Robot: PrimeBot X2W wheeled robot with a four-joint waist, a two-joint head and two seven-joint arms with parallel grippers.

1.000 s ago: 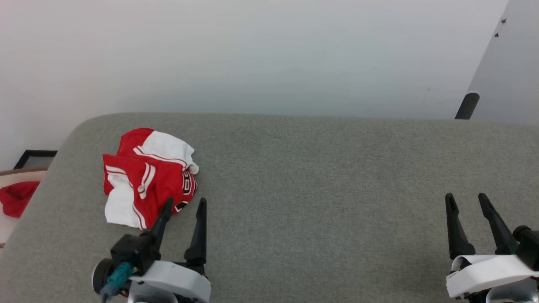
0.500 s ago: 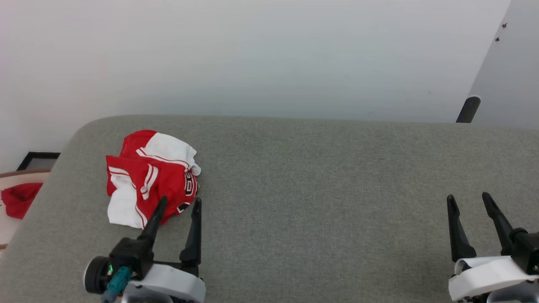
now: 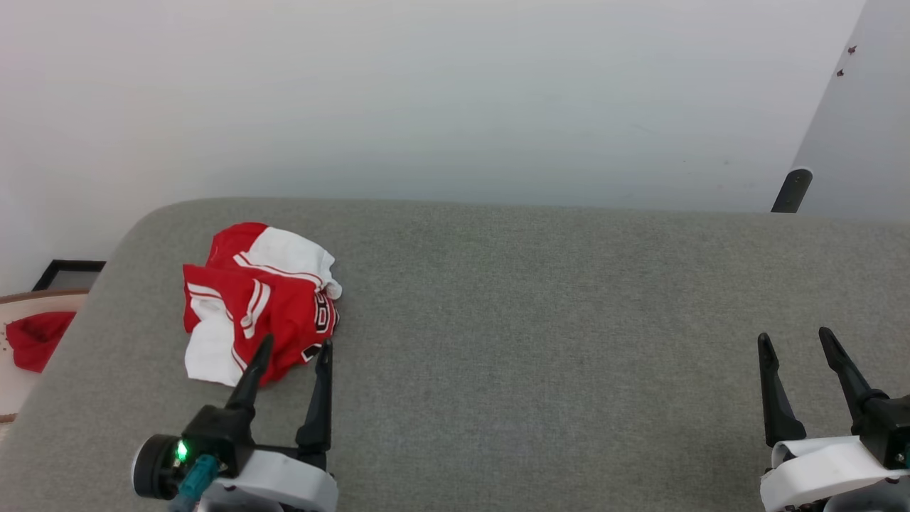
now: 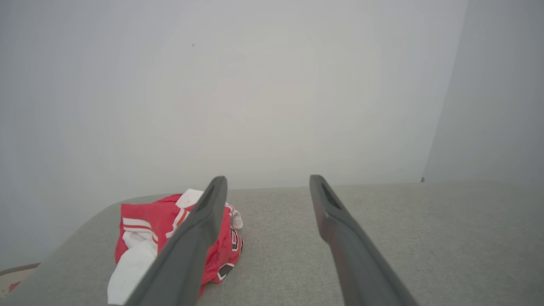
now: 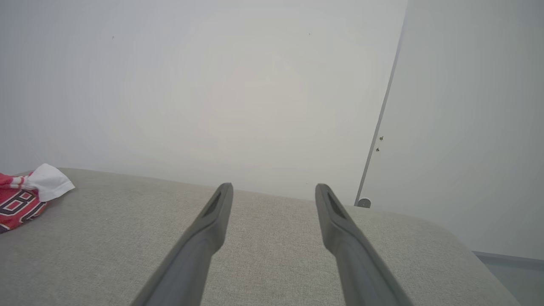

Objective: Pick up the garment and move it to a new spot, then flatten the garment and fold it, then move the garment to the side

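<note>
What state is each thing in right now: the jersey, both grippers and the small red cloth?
Jersey: crumpled in a heap, lying at the left of the grey pad, not held.
Left gripper: open, empty, fingers at the heap's near edge.
Right gripper: open, empty, over bare pad far to the right.
Red cloth: bunched, lying off the pad at the far left.

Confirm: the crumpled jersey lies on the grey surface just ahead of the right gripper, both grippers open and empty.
Wrong gripper. The head view shows the jersey just ahead of the left gripper, not the right gripper. It is crumpled on the grey surface; both grippers are open and empty.
</note>
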